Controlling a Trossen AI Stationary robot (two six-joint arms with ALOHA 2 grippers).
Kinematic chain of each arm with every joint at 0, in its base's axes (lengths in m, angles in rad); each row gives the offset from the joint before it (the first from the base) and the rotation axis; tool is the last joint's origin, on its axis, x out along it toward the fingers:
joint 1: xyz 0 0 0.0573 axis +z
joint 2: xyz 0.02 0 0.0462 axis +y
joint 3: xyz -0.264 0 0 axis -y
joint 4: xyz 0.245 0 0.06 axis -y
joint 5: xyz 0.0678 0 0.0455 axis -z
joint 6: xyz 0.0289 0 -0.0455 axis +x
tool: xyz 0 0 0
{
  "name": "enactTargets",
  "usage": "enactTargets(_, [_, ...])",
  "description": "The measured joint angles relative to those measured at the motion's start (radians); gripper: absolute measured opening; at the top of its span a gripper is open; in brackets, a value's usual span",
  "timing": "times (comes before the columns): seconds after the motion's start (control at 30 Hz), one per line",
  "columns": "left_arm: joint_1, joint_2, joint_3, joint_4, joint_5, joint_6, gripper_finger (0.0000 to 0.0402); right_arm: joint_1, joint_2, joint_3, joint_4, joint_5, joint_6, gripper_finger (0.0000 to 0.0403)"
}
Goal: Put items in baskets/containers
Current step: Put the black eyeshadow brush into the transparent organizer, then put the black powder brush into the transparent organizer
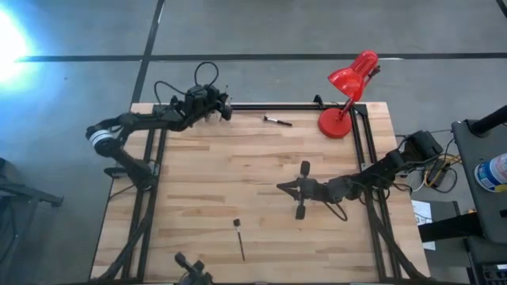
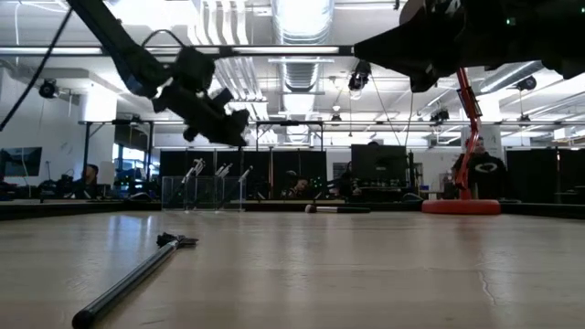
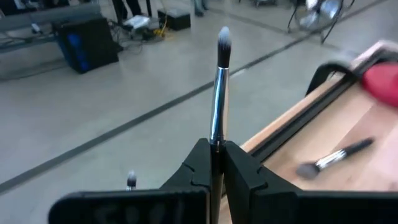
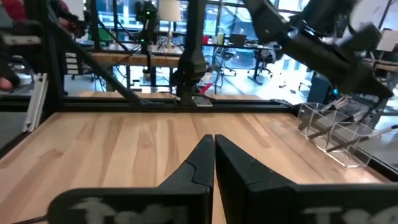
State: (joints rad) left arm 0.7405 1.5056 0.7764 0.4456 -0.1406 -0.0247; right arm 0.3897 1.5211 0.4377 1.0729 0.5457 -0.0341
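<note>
Nearest me, one brush (image 1: 239,238) lies lengthwise near the table's front edge. My right gripper (image 1: 283,188) waits mid-table, fingers closed on nothing. Another brush (image 1: 277,120) lies crosswise by the far edge. At the far left corner, my left gripper (image 3: 216,163) pinches a brush (image 3: 219,87), bristles pointing out past the fingertips.

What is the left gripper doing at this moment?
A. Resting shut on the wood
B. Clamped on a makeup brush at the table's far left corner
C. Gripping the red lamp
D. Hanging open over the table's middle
B: the left wrist view shows the left gripper shut on a makeup brush, bristles pointing away from the fingers.
</note>
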Motion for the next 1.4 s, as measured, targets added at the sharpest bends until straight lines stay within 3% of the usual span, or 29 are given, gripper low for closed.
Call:
enactTargets(0.23, [0.026,0.142,0.026,0.080,-0.013,0.013,0.0015,0.011,0.000,0.008,-0.017,-0.004,-0.004,0.0008])
enactTargets(0.43, [0.030,0.179,0.032,0.077,-0.008,0.003,0.0032,0.012,0.000,0.010,-0.022,-0.004,-0.018,0.0008])
enactTargets(0.67, [0.030,0.142,0.050,-0.016,-0.010,-0.036,0.0076,0.012,0.000,0.010,-0.021,-0.004,-0.014,0.0008])
enactTargets(0.97, [0.020,0.006,0.056,-0.186,0.020,0.023,0.0087,0.012,0.000,0.010,-0.030,-0.003,-0.014,0.0008])
enactTargets(1.17, [-0.076,-0.156,-0.070,-0.172,0.024,0.049,0.0049,0.009,0.001,0.010,-0.107,0.000,0.013,0.0008])
enactTargets(1.3, [-0.200,-0.259,-0.227,-0.042,0.024,0.035,0.0009,0.000,0.001,0.013,-0.151,0.005,0.045,0.0008])
enactTargets(1.4, [-0.315,-0.301,-0.369,0.126,0.027,-0.015,0.0004,-0.023,0.001,0.021,-0.195,0.005,0.110,0.0008])
